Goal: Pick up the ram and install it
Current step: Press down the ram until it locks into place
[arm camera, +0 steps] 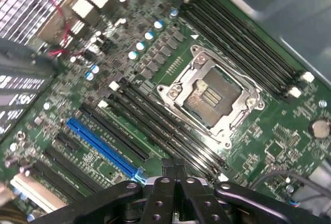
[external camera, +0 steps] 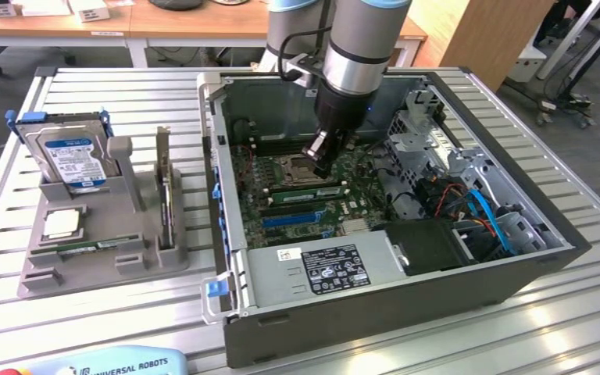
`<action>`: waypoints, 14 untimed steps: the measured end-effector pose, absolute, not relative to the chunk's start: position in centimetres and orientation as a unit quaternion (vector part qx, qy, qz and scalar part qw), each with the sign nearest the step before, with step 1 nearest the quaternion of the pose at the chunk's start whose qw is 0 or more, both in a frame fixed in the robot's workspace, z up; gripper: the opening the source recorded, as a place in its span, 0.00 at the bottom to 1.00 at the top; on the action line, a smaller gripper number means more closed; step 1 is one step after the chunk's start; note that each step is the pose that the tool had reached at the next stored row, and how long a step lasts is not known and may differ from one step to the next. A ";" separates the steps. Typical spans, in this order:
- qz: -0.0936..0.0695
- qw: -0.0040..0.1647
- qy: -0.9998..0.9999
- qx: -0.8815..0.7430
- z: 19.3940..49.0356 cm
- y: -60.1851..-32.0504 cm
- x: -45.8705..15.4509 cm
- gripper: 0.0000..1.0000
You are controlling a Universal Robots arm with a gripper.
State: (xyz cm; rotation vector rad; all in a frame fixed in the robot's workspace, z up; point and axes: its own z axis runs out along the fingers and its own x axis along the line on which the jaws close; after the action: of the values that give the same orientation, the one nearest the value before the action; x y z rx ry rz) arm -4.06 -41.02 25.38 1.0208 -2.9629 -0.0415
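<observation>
Nearest the lens in the wrist view: gripper [arm camera: 173, 168], its two dark fingers pressed together with nothing between them, tips low over the black memory slots [arm camera: 170, 131] beside the open processor socket [arm camera: 209, 97]. The blue slot [arm camera: 103, 144] runs alongside. In the exterior view the gripper [external camera: 324, 166] hangs inside the open computer case [external camera: 383, 312], over the motherboard. The ram [external camera: 94, 247], as best I can judge, is the thin green stick standing on its long edge at the front of the grey holder [external camera: 144, 262] on the table, outside the case toward the exterior view's left and well apart from the gripper. A slot in front of the socket already carries a green stick. Risks, as I judge them: shut tips this low could strike the bare socket contacts or a white slot latch [arm camera: 114, 85] if the arm drifts sideways, and the case wall stands between gripper and holder, so a low traverse would clip it. A thin stick could skew when pinched. Writing: "UNIVERSAL ROBOTS" on the pale blue pendant [external camera: 112, 366]. The hard drive [external camera: 71, 156] and power supply label [external camera: 331, 269] carry print too small to read.
</observation>
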 end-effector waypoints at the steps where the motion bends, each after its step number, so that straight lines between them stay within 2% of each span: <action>1: -0.013 0.004 -0.948 0.318 25.4 -41.0 -4.1 0.10; 14: -0.014 0.002 -0.979 0.204 25.0 -41.0 -4.1 0.10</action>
State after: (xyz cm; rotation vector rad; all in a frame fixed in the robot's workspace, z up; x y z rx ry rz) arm -4.06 -41.02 25.04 0.6388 -3.0715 -0.0427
